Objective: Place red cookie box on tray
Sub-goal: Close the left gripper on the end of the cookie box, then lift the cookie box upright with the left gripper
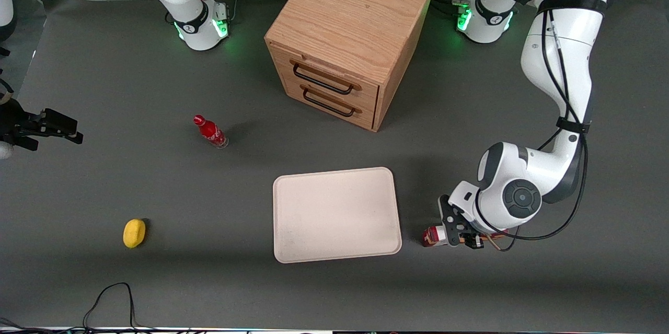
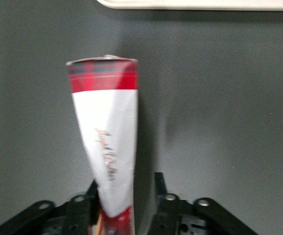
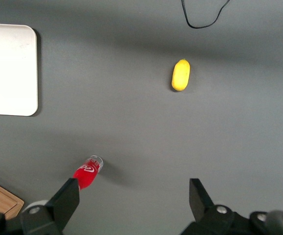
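Note:
The red cookie box (image 2: pixel 107 127), a long slim carton with a white face and a red tartan end, lies on the grey table beside the tray (image 1: pixel 334 214), toward the working arm's end. From the front its red end (image 1: pixel 431 235) and some of its white face show past the wrist. My left gripper (image 1: pixel 462 232) is low over the box, with one finger on each side of its near end and narrowly set. It is closing on the carton (image 2: pixel 126 188). A strip of the tray's rim (image 2: pixel 195 4) lies past the box's other end.
A wooden two-drawer cabinet (image 1: pixel 345 36) stands farther from the front camera than the tray. A small red bottle (image 1: pixel 210 132) and a yellow lemon-like object (image 1: pixel 134 233) lie toward the parked arm's end. A black cable (image 1: pixel 112 297) loops at the table's near edge.

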`<state>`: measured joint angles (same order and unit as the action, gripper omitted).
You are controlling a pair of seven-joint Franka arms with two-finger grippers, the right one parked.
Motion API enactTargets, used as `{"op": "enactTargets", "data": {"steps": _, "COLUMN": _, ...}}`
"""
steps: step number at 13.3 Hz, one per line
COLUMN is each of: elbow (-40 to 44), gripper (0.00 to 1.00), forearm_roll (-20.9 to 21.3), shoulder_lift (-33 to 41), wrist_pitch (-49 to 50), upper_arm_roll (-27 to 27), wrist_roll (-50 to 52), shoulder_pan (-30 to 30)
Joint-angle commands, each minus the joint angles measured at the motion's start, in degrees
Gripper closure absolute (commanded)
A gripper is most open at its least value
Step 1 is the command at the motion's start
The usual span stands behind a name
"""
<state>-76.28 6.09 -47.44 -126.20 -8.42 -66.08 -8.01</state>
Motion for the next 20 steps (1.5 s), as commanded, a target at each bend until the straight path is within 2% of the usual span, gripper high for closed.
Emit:
{"op": "enactTargets", "data": {"steps": 1, "elbow": -1.2, "gripper": 1.0, "forearm_roll": 0.5, "shoulder_lift": 0.7, "wrist_pitch": -1.2, "upper_arm_roll": 0.1, "wrist_roll": 0.1, "shoulder_pan": 0.4}}
{"op": "enactTargets", "data": {"steps": 4, "elbow": -0.6, "gripper": 1.0, "forearm_roll": 0.5, "shoulder_lift": 2.1, "wrist_pitch": 0.2, "upper_arm_roll": 0.1, "wrist_roll": 0.6, "shoulder_pan": 0.4}}
{"op": "enactTargets", "data": {"steps": 6, "elbow": 0.2, "gripper": 1.0, "forearm_roll": 0.9, "shoulder_lift": 5.1, "wrist_pitch": 4.8, "upper_arm_roll": 0.8, "wrist_roll": 0.6, "shoulder_pan": 0.4}}
{"op": "enactTargets", "data": {"steps": 11, "elbow": 4.2, "gripper": 1.0, "forearm_roll": 0.6, "shoulder_lift": 18.7, "wrist_pitch": 27.0, "upper_arm_roll": 1.7, "wrist_roll": 4.6, "shoulder_pan": -0.3}}
{"op": "enactTargets", "data": {"steps": 14, "elbow": 5.2, "gripper": 1.0, "forearm_roll": 0.5, "shoulder_lift": 25.7, "wrist_pitch": 35.6, "upper_arm_roll": 1.7, "wrist_roll": 5.4, "shoulder_pan": -0.3}}
{"op": "enactTargets", "data": {"steps": 17, "elbow": 7.5, "gripper": 1.0, "forearm_roll": 0.2, "shoulder_lift": 25.5, "wrist_pitch": 37.9, "upper_arm_roll": 1.7, "wrist_roll": 5.8, "shoulder_pan": -0.3}}
{"op": "enactTargets", "data": {"steps": 20, "elbow": 11.8, "gripper": 1.0, "forearm_roll": -0.2, "shoulder_lift": 21.2, "wrist_pitch": 36.7, "upper_arm_roll": 0.3, "wrist_roll": 20.2, "shoulder_pan": -3.4}}
